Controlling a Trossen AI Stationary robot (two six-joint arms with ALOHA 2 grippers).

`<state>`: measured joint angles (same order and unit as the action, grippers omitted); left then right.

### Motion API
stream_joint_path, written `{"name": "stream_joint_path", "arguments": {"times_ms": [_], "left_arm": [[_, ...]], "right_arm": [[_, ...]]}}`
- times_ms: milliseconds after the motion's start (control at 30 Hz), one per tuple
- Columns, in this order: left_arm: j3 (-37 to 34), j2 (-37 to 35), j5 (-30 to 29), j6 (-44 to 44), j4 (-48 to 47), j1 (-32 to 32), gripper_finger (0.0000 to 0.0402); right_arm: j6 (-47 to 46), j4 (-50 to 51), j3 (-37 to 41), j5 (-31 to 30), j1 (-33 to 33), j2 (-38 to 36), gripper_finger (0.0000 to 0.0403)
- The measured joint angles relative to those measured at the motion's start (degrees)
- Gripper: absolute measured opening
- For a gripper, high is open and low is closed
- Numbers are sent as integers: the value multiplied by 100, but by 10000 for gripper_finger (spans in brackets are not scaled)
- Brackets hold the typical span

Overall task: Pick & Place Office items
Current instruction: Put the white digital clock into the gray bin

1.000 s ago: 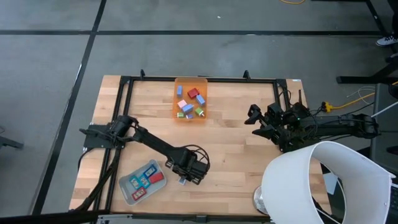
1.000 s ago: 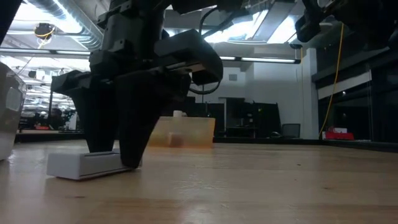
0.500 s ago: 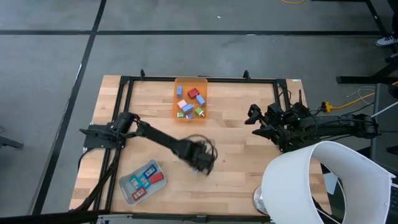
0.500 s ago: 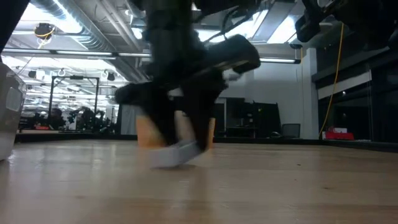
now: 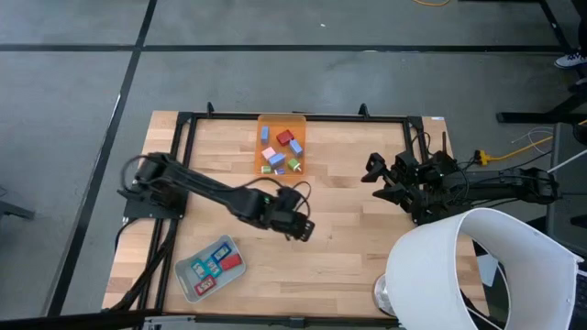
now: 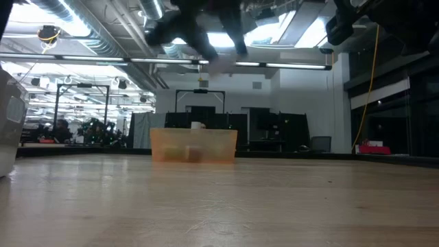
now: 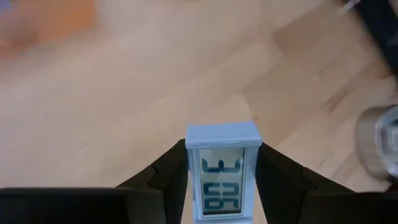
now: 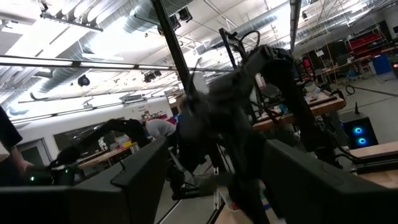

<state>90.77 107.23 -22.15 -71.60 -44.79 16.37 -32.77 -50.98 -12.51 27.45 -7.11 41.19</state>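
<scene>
My left gripper point(image 5: 298, 227) hangs above the middle of the table, shut on a small pale blue-white device with a digit display point(image 7: 222, 168). In the low view the gripper point(image 6: 206, 38) is high above the wood. The orange bin point(image 5: 280, 147) at the far middle holds several small colourful pieces. The pale grey tray point(image 5: 209, 266) at the near left holds a few red and blue pieces. My right gripper point(image 5: 374, 180) waits open at the right side, raised, with nothing between its fingers point(image 8: 130, 180). My left gripper pinches the display device by its two long sides point(image 7: 190, 163) between the two fingers point(image 7: 166, 177). The fingers lie along the device, whose far end point(image 7: 222, 132) sticks out past the fingertips. They slant downward from above. The device is lifted clear of the table, display facing the wrist camera.
A large white dome-shaped object point(image 5: 477, 270) covers the table's near right corner, with a round metal thing point(image 5: 383, 293) beside it. A black frame rail point(image 5: 293, 116) runs around the table. Bare wood lies between bin, tray and right arm.
My left gripper has risen from the table beside the grey tray and gone a little toward the far edge, tipping from pointing steeply down to slanting. The display device, which lay flat on the wood, is now lifted clear in its fingers.
</scene>
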Motion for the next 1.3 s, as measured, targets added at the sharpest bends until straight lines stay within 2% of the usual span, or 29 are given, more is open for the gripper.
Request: {"name": "stream_joint_path", "arguments": {"times_ms": [133, 300, 533, 767, 900, 1033, 1200, 1300], "left_arm": [[4, -557, -504, -8, -540, 226, 150], [6, -1101, -1016, -228, -944, 820, 150], [-29, -1203, -1238, -1145, -1679, 1849, 150], [-856, -1118, -879, -3319, -2068, 2924, 150], [-1465, -1118, -273, -4369, -2123, 3358, 150], [-1811, -1118, -9, -4763, -2097, 3604, 150], [-2058, -1118, 28, -4825, -2033, 3671, 150], [-2292, -1120, 123, -4834, -1681, 3669, 158]], "right_arm": [[-3, 2, 0, -46, 0, 0, 261], [14, 2, 0, -117, 2, -2, 261], [44, 2, 2, -261, 0, -2, 261], [61, 4, 0, -306, 1, -2, 261], [56, 2, 0, -445, 0, -2, 261], [24, 3, 0, -581, 1, -2, 261], [19, 2, 0, -632, 2, 0, 261], [19, 2, 0, -734, 0, -2, 261]]}}
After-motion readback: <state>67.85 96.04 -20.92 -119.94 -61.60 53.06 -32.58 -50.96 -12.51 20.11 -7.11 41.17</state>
